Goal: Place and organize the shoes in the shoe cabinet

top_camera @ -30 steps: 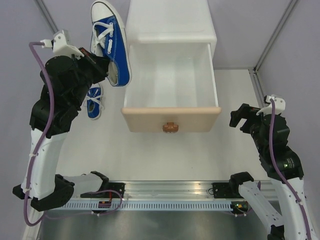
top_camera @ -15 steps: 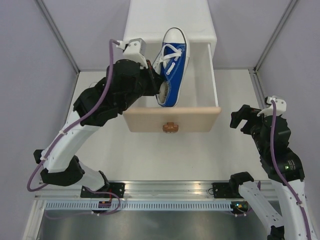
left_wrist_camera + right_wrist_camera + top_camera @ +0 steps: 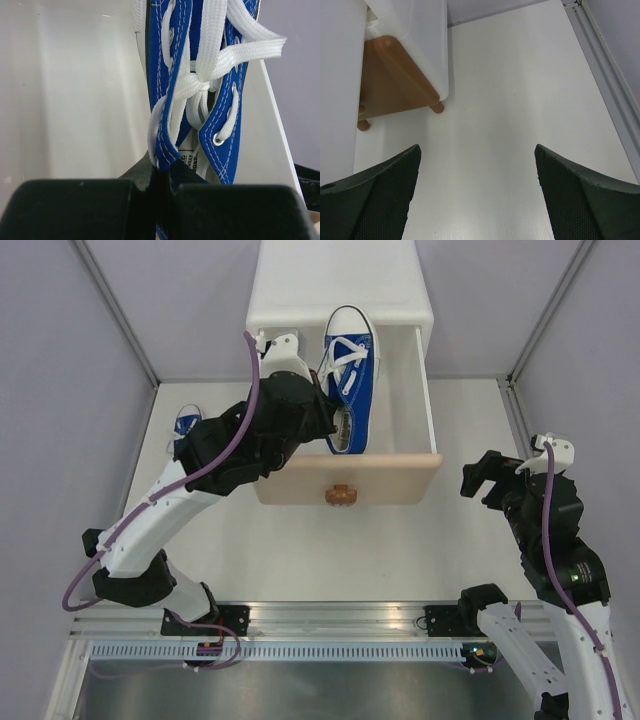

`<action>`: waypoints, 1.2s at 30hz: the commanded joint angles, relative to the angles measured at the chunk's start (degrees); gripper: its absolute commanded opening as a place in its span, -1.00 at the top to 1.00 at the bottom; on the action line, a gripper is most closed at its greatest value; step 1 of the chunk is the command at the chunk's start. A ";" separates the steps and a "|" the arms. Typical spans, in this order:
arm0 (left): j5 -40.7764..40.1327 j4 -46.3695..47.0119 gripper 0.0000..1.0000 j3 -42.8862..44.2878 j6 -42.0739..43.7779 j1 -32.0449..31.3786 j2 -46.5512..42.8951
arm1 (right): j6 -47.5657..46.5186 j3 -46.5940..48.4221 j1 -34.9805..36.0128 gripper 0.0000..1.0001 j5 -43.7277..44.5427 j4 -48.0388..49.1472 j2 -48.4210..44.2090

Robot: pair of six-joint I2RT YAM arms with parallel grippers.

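Note:
My left gripper [image 3: 328, 423] is shut on the heel collar of a blue sneaker [image 3: 349, 378] and holds it over the open upper drawer [image 3: 345, 478] of the white shoe cabinet [image 3: 340, 280], toe toward the back. In the left wrist view the sneaker [image 3: 200, 95] hangs from the shut gripper [image 3: 162, 185] above the white drawer floor [image 3: 75, 100]. The second blue sneaker [image 3: 185, 424] lies on the table left of the cabinet, partly hidden by my left arm. My right gripper [image 3: 487, 478] is open and empty, right of the drawer front. The green sneakers are out of view.
In the right wrist view the open right gripper [image 3: 476, 195] points at the bare white table, with the cabinet's brown lower drawer front [image 3: 390, 80] and small feet [image 3: 437, 107] at the upper left. A metal rail [image 3: 340, 625] runs along the near edge.
My left arm has carried the blue sneaker from left of the cabinet to over the open drawer and lowered it a little. The second blue sneaker shows again. The right arm has not moved.

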 commanded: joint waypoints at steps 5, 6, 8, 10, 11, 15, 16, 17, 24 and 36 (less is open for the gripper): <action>-4.31 2.79 0.95 -0.82 -5.95 -0.55 -0.43 | -0.20 -0.59 0.25 -0.96 -0.36 1.14 -1.37; -4.49 2.78 0.95 -0.73 -5.78 -0.47 -0.25 | -0.28 -0.76 0.25 -0.95 -0.44 1.31 -1.55; -4.93 2.78 0.95 -0.64 -5.16 -0.29 0.27 | -0.37 -1.11 0.25 -0.96 -0.44 1.49 -1.63; -4.84 2.78 0.95 -0.56 -5.07 0.06 0.89 | -0.37 -1.12 0.34 -0.96 -0.44 1.40 -1.55; -4.66 2.78 0.95 -0.38 -4.90 0.24 1.50 | -0.46 -1.20 0.25 -0.96 -0.36 1.31 -1.55; -3.17 2.52 0.95 -0.64 -5.16 1.29 2.82 | -0.55 -1.29 0.25 -0.96 -0.36 1.31 -2.16; -3.78 2.43 0.95 -0.73 -5.25 1.29 3.09 | -0.55 -1.29 0.25 -0.96 -0.18 1.31 -2.16; -3.70 2.34 0.95 -0.99 -5.33 1.55 3.44 | -0.64 -1.12 0.25 -0.96 -0.18 1.23 -2.16; -0.71 1.55 0.95 -0.82 -6.21 3.49 5.20 | -1.16 -0.50 0.25 -0.96 1.22 0.79 -1.90; 3.25 -0.47 0.95 -9.25 -9.03 3.40 -0.25 | -0.90 -1.20 0.25 -0.96 1.05 1.05 -1.99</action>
